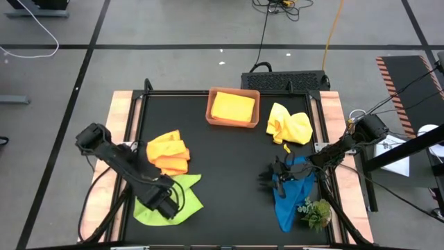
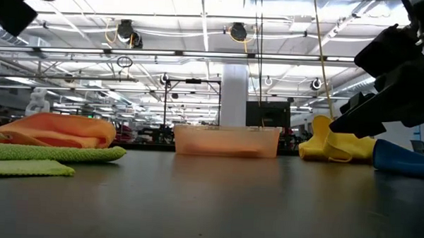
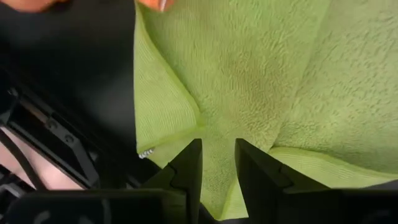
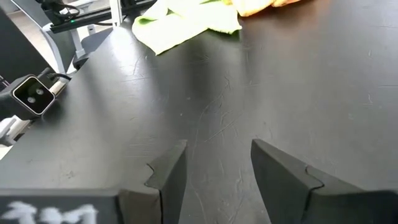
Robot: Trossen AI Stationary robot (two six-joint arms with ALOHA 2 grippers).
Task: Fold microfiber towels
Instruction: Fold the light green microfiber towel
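A lime green towel (image 1: 173, 201) lies spread and partly doubled over at the near left; the left wrist view shows its folds (image 3: 249, 74). My left gripper (image 3: 217, 146) hangs over it (image 1: 168, 205), pointing down, open, with a narrow gap and nothing between the fingers. An orange towel (image 1: 168, 154) lies crumpled just beyond it. A blue towel (image 1: 291, 193) lies at the near right. My right gripper (image 1: 269, 179) stands open at the blue towel's left edge, over bare table (image 4: 217, 152). A folded yellow towel (image 1: 232, 107) lies in the brown tray (image 1: 209, 111). A second yellow towel (image 1: 290, 125) lies crumpled right of the tray.
A small green plant sprig (image 1: 316, 212) lies at the near right corner beside the blue towel. The black table top is bare in the middle (image 1: 229, 167). Light wooden strips (image 1: 121, 118) run along the table's left and right sides.
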